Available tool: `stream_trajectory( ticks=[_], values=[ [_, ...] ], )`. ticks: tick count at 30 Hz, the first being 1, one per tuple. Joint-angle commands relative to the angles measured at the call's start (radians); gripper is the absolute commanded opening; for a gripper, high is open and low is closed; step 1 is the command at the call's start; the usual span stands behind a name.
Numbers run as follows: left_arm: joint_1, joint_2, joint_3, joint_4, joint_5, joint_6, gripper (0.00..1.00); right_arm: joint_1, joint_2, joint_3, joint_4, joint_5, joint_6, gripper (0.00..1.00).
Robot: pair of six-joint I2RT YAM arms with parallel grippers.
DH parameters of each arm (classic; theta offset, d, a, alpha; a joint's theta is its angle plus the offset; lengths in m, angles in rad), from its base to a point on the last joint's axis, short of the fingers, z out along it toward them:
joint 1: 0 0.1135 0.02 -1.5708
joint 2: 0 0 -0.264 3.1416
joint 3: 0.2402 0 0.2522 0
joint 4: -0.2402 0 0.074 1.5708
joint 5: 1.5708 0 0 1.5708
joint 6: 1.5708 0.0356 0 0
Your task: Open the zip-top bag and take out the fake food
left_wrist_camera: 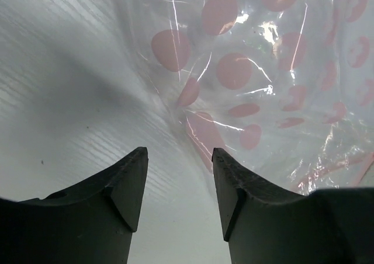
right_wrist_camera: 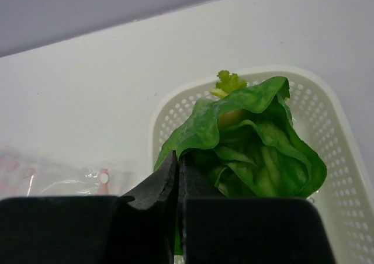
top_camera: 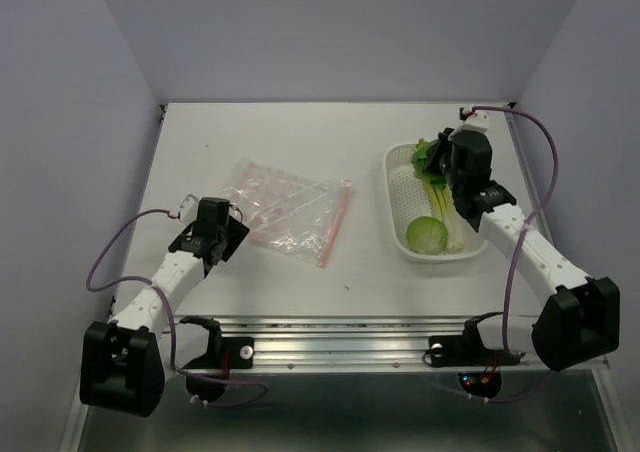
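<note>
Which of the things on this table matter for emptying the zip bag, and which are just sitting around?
Part of the job:
zip-top bag, lying on the table
leafy green piece, pinched in the right end effector
round green head
pale stalk
left end effector, open at the bag's edge

Just there:
white basket, holding the head and stalk

The zip-top bag [top_camera: 285,212] is clear, with a pattern of round pink dots and a pink-red zip strip [top_camera: 335,224]. The basket [top_camera: 403,187] is white, full of small holes. The leafy piece [right_wrist_camera: 251,141] is bright green, the round head [top_camera: 426,234] light green, the stalk [top_camera: 452,232] pale green-white.
</note>
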Motion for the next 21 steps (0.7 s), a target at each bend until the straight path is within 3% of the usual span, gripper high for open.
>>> stream_trajectory(
  ticks=[1,10,21],
  values=[
    [0.005,-0.088,0.026,-0.099,-0.003,0.023,0.61,-0.002,0.038,0.045,0.189,-0.049,-0.048,0.01],
    [0.005,-0.225,0.074,-0.187,-0.018,0.044,0.67,-0.002,0.158,-0.036,0.372,-0.060,-0.065,0.01],
    [0.005,-0.228,0.086,-0.192,-0.010,0.058,0.69,0.021,0.116,-0.272,0.549,-0.095,-0.056,0.01]
  ],
)
